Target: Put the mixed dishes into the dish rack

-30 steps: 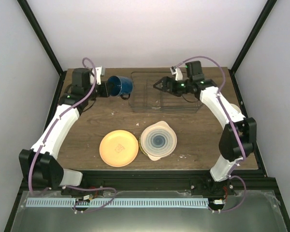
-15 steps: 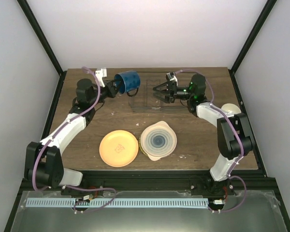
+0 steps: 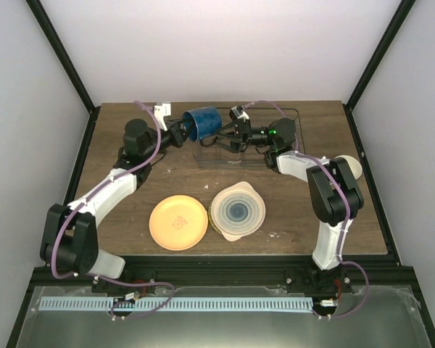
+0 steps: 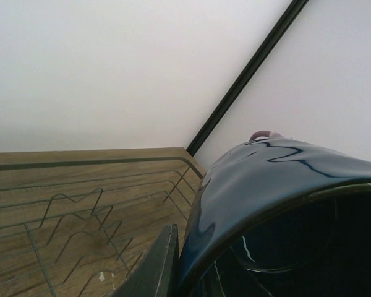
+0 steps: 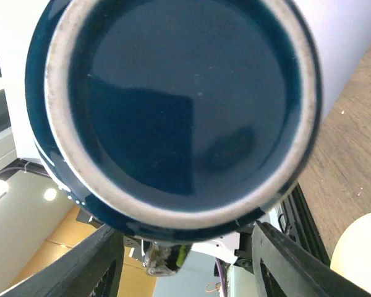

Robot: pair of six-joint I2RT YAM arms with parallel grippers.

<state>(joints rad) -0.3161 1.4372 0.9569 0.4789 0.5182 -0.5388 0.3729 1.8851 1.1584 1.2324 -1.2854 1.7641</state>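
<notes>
1. The left fingers (image 4: 162,265) pinch the rim of the dark blue mug (image 3: 203,121), held on its side over the dish rack (image 3: 248,161) at its far-left corner.
2. The right fingers (image 5: 94,261) stand partly apart at the mug's base; I cannot tell whether they grip it.
3. The orange plate (image 3: 177,222) and the ringed cream plate (image 3: 237,211) lie side by side on the near counter (image 3: 304,217).

My table (image 3: 304,210) is a dark wood-grain board. Towards its front lie an orange-yellow plate (image 3: 178,222) and, just right of it, a cream plate with grey-blue rings (image 3: 237,211), their rims meeting. The wire dish rack (image 3: 250,156) stands at the far middle. A small white bowl (image 3: 353,167) sits by the right edge, partly hidden.
</notes>
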